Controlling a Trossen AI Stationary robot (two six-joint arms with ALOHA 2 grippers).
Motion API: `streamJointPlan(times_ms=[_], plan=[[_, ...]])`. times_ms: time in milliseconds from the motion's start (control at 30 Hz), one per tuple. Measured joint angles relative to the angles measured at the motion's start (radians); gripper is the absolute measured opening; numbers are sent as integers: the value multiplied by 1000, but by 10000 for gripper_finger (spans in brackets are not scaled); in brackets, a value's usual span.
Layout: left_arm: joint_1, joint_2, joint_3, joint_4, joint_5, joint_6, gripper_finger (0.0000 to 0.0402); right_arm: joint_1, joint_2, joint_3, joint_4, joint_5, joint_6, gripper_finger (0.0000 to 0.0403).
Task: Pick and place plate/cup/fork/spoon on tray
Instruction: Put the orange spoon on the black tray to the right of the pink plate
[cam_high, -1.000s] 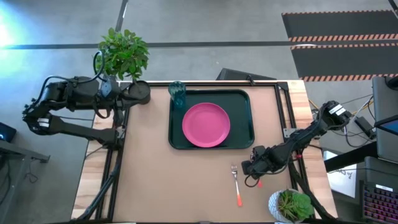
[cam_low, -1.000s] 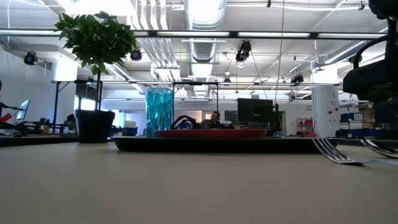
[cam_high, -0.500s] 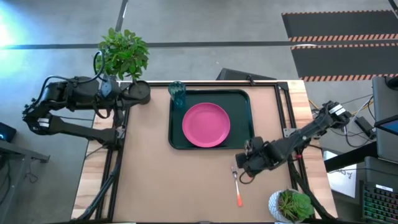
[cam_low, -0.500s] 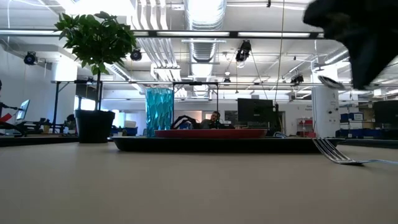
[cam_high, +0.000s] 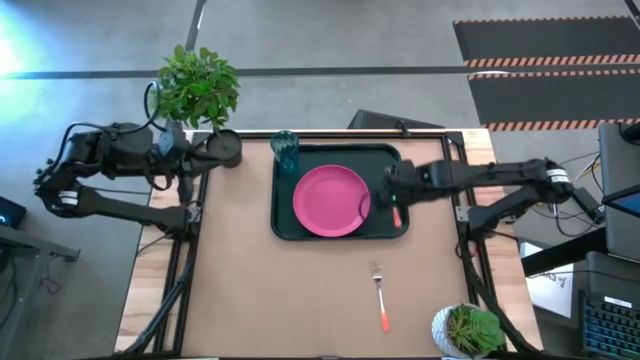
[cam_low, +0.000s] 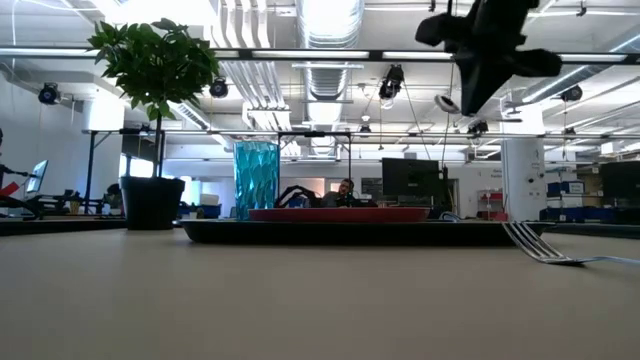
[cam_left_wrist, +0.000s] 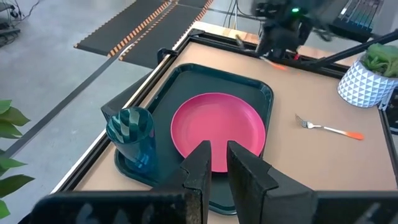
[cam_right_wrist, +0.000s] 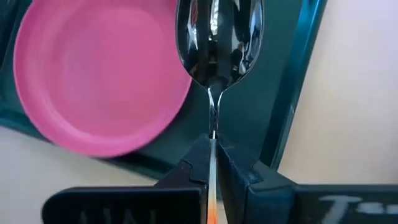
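The pink plate (cam_high: 331, 200) lies on the dark green tray (cam_high: 390, 160). The teal cup (cam_high: 285, 150) stands upright in the tray's far left corner. The fork (cam_high: 379, 296) lies on the table near the tray's near right corner. My right gripper (cam_high: 388, 192) is above the tray's right part, shut on the spoon (cam_right_wrist: 217, 37), whose bowl also shows in the low view (cam_low: 447, 102). My left gripper (cam_left_wrist: 217, 152) waits off the table's far left corner, its fingers a narrow gap apart and empty. My right gripper pinches the spoon's handle (cam_right_wrist: 212, 140) between its two fingers, just behind the thin metal neck. The spoon runs along the fingers, with the bowl (cam_right_wrist: 217, 37) sticking out ahead of the fingertips. It is lifted clear, above the tray's strip between plate and right rim.
A dark plant pot (cam_high: 222, 148) stands at the table's far left corner. A white plant pot (cam_high: 468, 330) stands at the near right corner. Bare table (cam_high: 270, 300) lies in front of the tray.
My right gripper has risen from the table beside the fork and gone toward the far edge, turning as it went. It now hangs over the tray's right part. The spoon has been lifted clear of the table with it.
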Motion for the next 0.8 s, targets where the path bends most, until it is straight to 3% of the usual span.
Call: streamJointPlan(times_ms=[333, 800], plan=[[0, -41, 0, 1, 3, -6, 34, -254, 28, -131, 292, -161, -226, 8], [0, -51, 0, 1, 3, -7, 34, -258, 126, -337, 617, -238, -135, 8]])
